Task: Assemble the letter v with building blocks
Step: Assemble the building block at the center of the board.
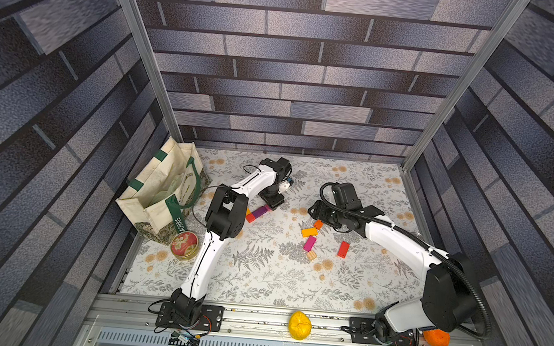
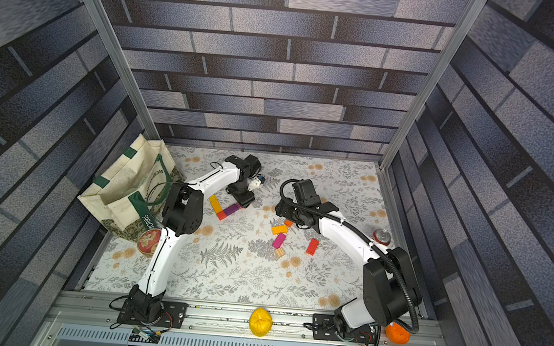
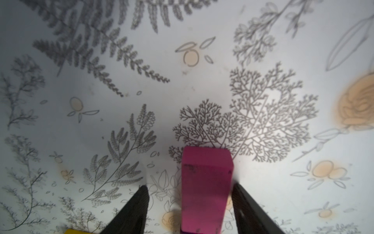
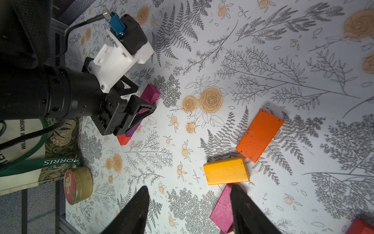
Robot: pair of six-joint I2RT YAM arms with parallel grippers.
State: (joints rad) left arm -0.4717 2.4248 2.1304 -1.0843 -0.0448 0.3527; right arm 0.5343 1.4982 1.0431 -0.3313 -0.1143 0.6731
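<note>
Toward the desk's left, the left tool stands open astride a magenta block lying at the end of a short V. The right tool hangs open over loose blocks, orange and yellow among them, mid-desk.

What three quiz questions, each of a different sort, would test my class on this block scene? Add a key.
1. True or false: the wood cube sits in the started V.
2. Which block lies inside the open left gripper? A yellow; B magenta; C red.
3. Fill in: the can stands on the robot's ___ side.
Key: 1 false, it lies among the loose blocks; 2 B; 3 right.
</note>
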